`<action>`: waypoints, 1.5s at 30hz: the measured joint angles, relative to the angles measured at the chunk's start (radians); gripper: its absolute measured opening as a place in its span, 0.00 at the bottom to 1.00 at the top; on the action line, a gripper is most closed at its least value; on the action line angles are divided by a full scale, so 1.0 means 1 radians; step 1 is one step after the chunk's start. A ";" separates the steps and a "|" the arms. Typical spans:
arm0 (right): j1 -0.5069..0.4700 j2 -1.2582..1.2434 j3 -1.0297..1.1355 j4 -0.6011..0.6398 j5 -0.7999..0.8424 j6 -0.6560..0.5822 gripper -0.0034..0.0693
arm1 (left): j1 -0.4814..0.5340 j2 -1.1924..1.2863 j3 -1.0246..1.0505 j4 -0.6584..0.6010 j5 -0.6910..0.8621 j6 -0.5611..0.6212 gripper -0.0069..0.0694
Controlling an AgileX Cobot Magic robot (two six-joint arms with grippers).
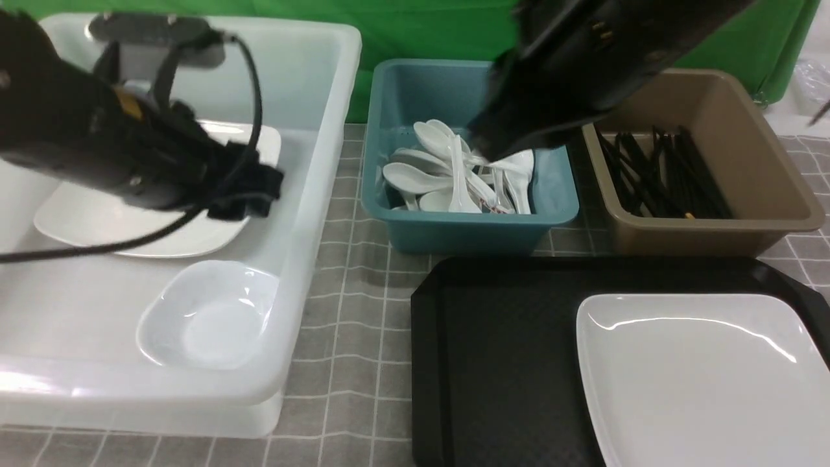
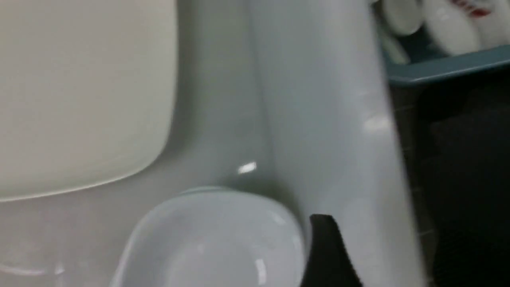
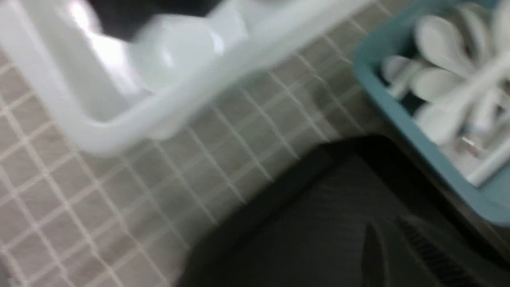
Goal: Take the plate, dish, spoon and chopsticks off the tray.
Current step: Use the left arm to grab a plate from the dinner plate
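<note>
White plate (image 1: 700,376) alone lies on the black tray (image 1: 493,350); the dish (image 1: 207,318) sits in the white tub (image 1: 324,194). We judge the plate comes next. Our left gripper (image 1: 249,191) hovers over the tub, partly open; our right gripper (image 1: 496,139), pinched shut above the teal bin (image 1: 395,97), must reach the plate's rim.
</note>
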 joint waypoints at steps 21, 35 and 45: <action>-0.537 -0.667 0.706 -0.057 -0.060 0.028 0.08 | -0.411 0.763 -0.718 -0.160 0.157 0.053 0.38; -0.537 -0.692 0.741 -0.027 -0.081 0.028 0.08 | -0.415 0.982 -0.793 -0.268 0.081 0.105 0.79; -0.537 -0.692 0.741 -0.027 -0.081 0.026 0.08 | -0.415 1.009 -0.795 -0.335 0.044 0.137 0.58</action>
